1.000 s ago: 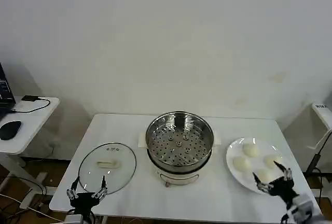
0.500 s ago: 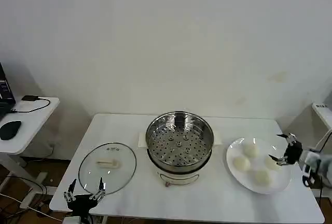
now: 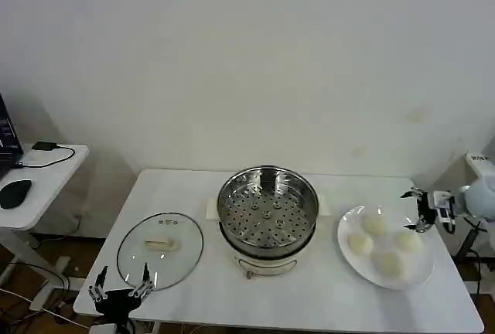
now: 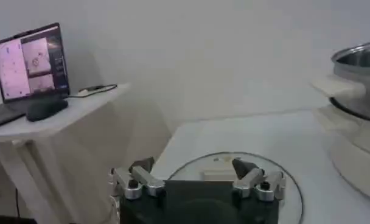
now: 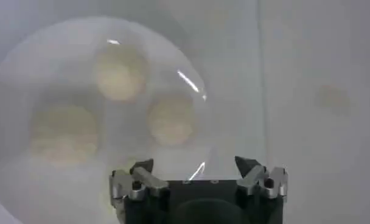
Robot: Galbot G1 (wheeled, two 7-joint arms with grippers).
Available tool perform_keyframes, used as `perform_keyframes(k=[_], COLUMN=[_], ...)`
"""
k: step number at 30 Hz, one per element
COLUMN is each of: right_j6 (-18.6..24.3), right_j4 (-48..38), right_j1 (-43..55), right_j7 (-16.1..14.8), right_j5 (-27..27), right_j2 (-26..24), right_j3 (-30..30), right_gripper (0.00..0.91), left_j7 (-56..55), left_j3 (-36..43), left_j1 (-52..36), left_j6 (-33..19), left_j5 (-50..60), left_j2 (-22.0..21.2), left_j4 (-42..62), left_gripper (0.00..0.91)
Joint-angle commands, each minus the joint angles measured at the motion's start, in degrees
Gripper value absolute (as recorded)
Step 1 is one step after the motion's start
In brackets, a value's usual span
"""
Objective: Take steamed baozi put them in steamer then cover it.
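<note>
Head view: four steamed baozi (image 3: 360, 244) on one plate (image 3: 424, 272), one steamer (image 3: 267, 210), one cover (image 3: 160, 249), white table (image 3: 325, 303), pale wall. Right gripper (image 3: 414, 210) and left gripper (image 3: 119, 281) both spread, empty.

I count four steamed baozi (image 3: 374, 225) (image 3: 359, 244) (image 3: 409, 242) (image 3: 390, 265) on one white plate (image 3: 352, 219), one steamer (image 3: 267, 212), one glass cover (image 3: 160, 246), one white table (image 3: 178, 187), one side desk (image 3: 54, 175) carrying one mouse (image 3: 14, 192), and two grippers (image 3: 118, 284) (image 3: 414, 209).
</note>
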Motion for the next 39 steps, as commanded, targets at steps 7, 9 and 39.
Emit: perform_keyframes(k=[7, 9, 39], right_j6=[1.32, 1.22, 0.45], right_j4=[-12.65, -12.91, -13.92], right_j1=[11.45, 11.52, 9.87], right_j7=[-2.84, -2.51, -0.72], right_j5=[-1.7, -1.6, -2.48], right_j2=[9.58, 9.93, 10.95], right_j3=[-14.57, -14.79, -14.89], right_gripper=[0.907, 0.907, 0.494], left_j7=[0.22, 0.22, 0.01], left_j3=[-0.47, -0.49, -0.19], left_j1=[0.57, 0.77, 2.37], left_j6=[0.05, -0.01, -0.37], left_j5=[0.35, 0.45, 1.37], left_j2=[-0.82, -1.01, -1.92], left_j4=[-0.93, -1.1, -2.43], left_gripper=[0.907, 0.907, 0.907])
